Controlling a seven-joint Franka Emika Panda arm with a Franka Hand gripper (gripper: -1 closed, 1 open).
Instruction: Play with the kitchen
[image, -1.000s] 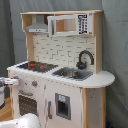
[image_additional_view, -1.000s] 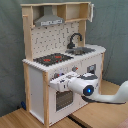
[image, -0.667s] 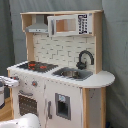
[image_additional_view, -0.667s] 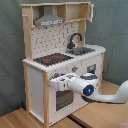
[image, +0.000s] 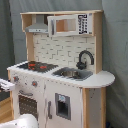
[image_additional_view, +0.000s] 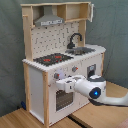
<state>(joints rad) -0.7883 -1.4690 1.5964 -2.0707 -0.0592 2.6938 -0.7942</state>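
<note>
Kitchen (image_additional_view: 60, 65) standing upright on light wooden floor (image_additional_view: 20, 120), against grey curtain backdrop (image_additional_view: 10, 50). Gripper (image_additional_view: 59, 85) held a little away from oven door (image_additional_view: 62, 97), just below knob row on the kitchen's front; whether jaws apart or together cannot be told. Behind the gripper, white wrist with glowing blue ring (image_additional_view: 95, 92), white arm link trailing off toward the second exterior view's right. Just above the oven door, two knobs (image: 33, 83). On the kitchen's counter, black-red hob (image_additional_view: 52, 59); beside it, sink (image: 72, 74) with black tap (image: 85, 57) curving over. Behind the hob, pegboard back (image_additional_view: 52, 40); above, grey hood (image: 37, 26) under top shelf, microwave-style cabinet (image: 70, 24) alongside. White arm segment (image: 22, 121) low in the first exterior view, in front of the kitchen.
</note>
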